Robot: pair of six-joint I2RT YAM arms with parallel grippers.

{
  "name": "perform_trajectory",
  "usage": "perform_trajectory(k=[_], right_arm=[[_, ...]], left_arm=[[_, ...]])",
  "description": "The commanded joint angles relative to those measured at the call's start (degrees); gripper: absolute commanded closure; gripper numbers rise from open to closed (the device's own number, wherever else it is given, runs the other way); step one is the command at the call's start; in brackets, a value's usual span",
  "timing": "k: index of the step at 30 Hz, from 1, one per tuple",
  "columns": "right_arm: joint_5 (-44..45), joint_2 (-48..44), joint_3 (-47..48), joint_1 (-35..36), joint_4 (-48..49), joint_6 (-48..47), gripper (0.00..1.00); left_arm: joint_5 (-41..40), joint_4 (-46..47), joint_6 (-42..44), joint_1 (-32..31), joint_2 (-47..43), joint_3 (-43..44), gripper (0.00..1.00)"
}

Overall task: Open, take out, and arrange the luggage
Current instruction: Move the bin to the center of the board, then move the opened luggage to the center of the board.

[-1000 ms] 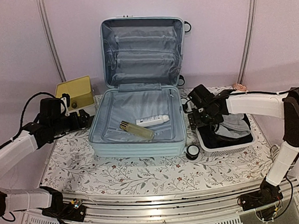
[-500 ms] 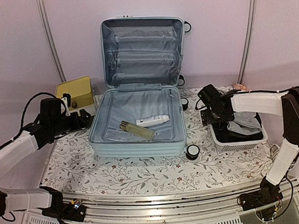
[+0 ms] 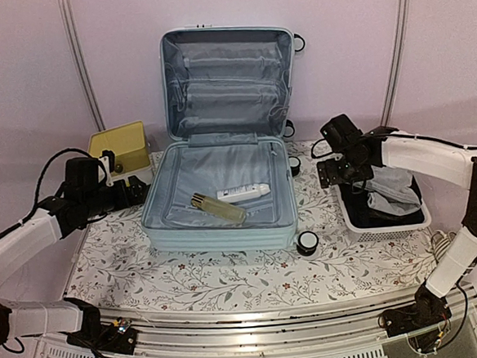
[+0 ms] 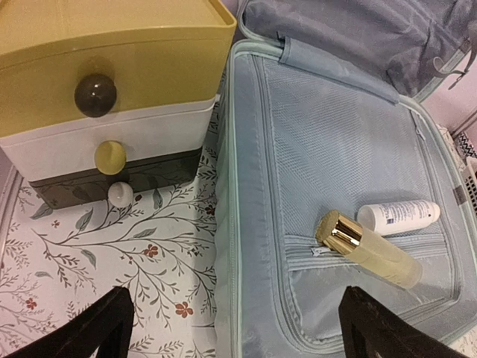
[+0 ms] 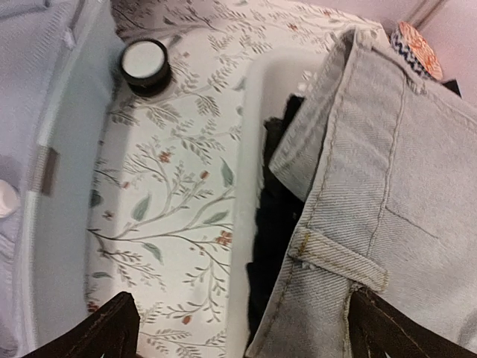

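The pale mint-blue luggage (image 3: 225,221) lies open in the middle of the table with its lid (image 3: 228,81) upright. A gold-capped bottle (image 3: 218,207) and a white tube (image 3: 243,192) lie on its grey lining; both show in the left wrist view, the bottle (image 4: 369,250) and the tube (image 4: 399,216). My left gripper (image 3: 133,190) is open and empty, low over the luggage's left edge (image 4: 227,246). My right gripper (image 3: 336,172) is open and straddles the left rim (image 5: 250,149) of the white basket (image 3: 414,226).
The yellow-topped drawer box (image 3: 119,148) stands left of the luggage, also in the left wrist view (image 4: 104,89). The basket holds pale jeans (image 5: 373,171) over black cloth (image 5: 276,216). Small black jars sit at the luggage's front right (image 3: 307,241) and right (image 3: 294,164).
My right gripper has moved right and back, away from the luggage. The white basket has slid right with it. The left arm has barely moved.
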Motion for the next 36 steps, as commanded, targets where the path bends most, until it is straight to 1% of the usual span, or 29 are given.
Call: perform_trajectory(k=[1,4,7,8,11,14,16,18,21,23,28,33,35,36], right_arm=[[-7.99,-3.78,6.78,1.15,-0.75,0.04,0.01],[-14.48,-4.55,9.06,1.15,1.10,0.10,0.01],[-20.75,-6.94,4.54,1.15,9.58,-4.07,0.01],[-22.04,-7.81,1.89,1.14,13.91,-5.87,0.01],[-26.66,-9.23,-2.02,-0.10,19.28,-6.04,0.01],[-33.57,-7.57,-2.10,-2.85,21.16,-2.23,0.01],[-35.72,-4.72,-0.14,-3.13,20.70,-0.59,0.01],[-36.53,-1.74,2.02,-3.16,19.98,0.81,0.01],[-38.17,2.27,4.63,-3.16,19.71,2.56,0.08],[-38.55,4.65,5.80,-3.16,19.62,3.51,0.11],[-36.68,9.51,7.68,-2.10,19.83,6.10,0.13],[-27.98,13.34,11.28,-0.35,15.72,7.29,0.17],[-24.74,14.39,11.83,-0.35,14.58,8.43,0.23],[-23.32,14.82,12.09,-0.35,14.17,8.88,0.24]], left_arm=[[1.22,1.32,-0.34,0.51,-0.05,-0.46,0.02],[0.83,2.00,-0.28,0.52,-0.04,-1.11,0.02],[0.51,2.76,-0.53,0.46,0.45,-1.40,0.02],[0.10,2.91,-0.66,0.51,0.64,-1.53,0.02],[-1.13,3.58,-0.85,0.44,0.33,-2.26,0.02],[-2.54,4.80,-0.83,0.61,-0.76,-3.65,0.02],[-2.20,6.12,-1.06,1.51,-1.00,-4.92,0.02],[-0.35,6.57,-1.86,3.68,-0.56,-5.38,0.02],[3.33,7.69,-2.49,7.14,-0.20,-6.10,0.02],[4.78,8.54,-2.34,8.39,-0.11,-6.58,0.02],[7.92,11.86,-2.48,8.79,1.48,-8.93,0.02],[12.67,13.80,-1.84,8.85,5.59,-8.78,0.08],[15.81,14.01,-1.97,8.65,7.09,-8.22,0.12],[17.01,14.34,-1.90,8.50,7.77,-7.98,0.14]])
